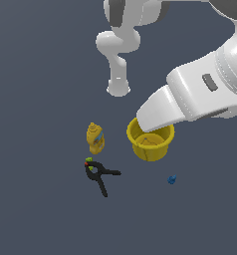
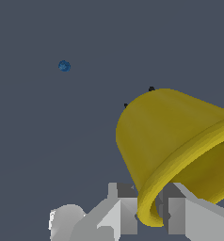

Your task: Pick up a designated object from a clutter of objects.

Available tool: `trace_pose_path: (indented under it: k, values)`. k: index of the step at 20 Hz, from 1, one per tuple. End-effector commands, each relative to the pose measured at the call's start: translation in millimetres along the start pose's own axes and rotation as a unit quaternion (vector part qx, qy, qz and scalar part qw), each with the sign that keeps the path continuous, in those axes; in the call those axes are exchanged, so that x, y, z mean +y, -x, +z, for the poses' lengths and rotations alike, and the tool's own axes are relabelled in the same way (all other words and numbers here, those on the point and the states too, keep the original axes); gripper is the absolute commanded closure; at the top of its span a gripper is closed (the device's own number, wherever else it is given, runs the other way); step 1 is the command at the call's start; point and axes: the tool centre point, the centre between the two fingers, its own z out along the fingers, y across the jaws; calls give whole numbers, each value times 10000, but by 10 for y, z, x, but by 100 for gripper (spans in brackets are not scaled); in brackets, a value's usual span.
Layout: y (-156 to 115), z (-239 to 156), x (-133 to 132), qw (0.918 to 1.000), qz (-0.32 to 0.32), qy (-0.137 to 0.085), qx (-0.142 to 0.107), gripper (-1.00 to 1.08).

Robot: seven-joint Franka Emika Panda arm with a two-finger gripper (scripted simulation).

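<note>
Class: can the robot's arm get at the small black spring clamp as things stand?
Probably not right away. The gripper has its fingers closed on the rim of the round yellow plastic cup. The black spring clamp lies uncovered beside the yellow bottle, but the cup occupies the grip.

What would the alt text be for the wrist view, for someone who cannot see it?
A yellow cup takes up the lower right of the frame, tilted, its rim sitting between the two grey fingers of the end effector. Behind it lies a plain dark grey floor with a tiny blue object in the distance.
</note>
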Motion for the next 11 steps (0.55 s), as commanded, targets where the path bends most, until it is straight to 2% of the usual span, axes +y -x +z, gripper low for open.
trace_pose_path:
  k: [1, 11]
  values:
    - [3, -50, 10, 10000, 6, 3, 13, 108]
    - [-4, -99, 14, 10000, 6, 7, 12, 108]
